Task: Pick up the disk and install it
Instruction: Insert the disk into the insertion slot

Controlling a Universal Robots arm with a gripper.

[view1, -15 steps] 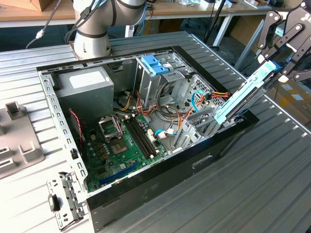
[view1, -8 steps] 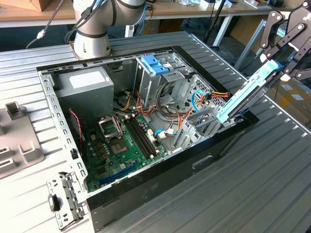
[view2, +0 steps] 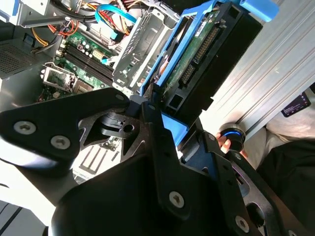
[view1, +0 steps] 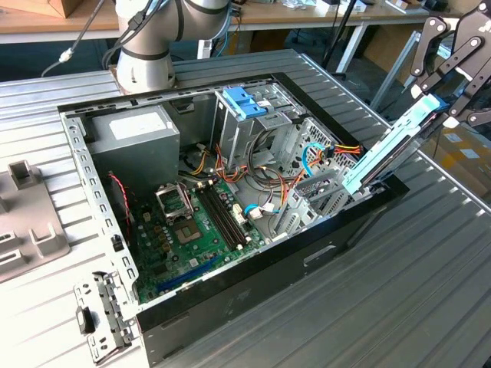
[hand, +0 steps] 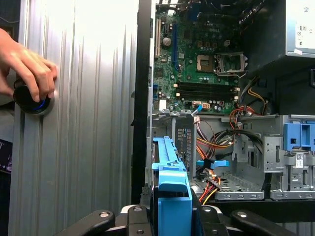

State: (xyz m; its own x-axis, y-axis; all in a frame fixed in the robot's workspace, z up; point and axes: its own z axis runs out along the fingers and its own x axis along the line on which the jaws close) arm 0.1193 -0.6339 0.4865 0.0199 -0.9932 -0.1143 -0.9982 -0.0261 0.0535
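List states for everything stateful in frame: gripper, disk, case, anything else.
Dark grey disk in light-blue plastic carrier: held tilted, lower end at the case's edge, not seated.
Black robot gripper: shut on the disk.
Black desktop computer case: lying flat, side open.
Person's hand: resting on a black round knob.

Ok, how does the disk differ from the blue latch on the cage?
Hold: the gripper is shut on the disk, whose lower end is at the case wall; the latch sits on top of the cage inside. Pose: the disk slants steeply; the latch lies nearly flat. Size: the disk is much longer than the latch. Colour: the disk's frame is paler than the latch. Both are blue plastic.
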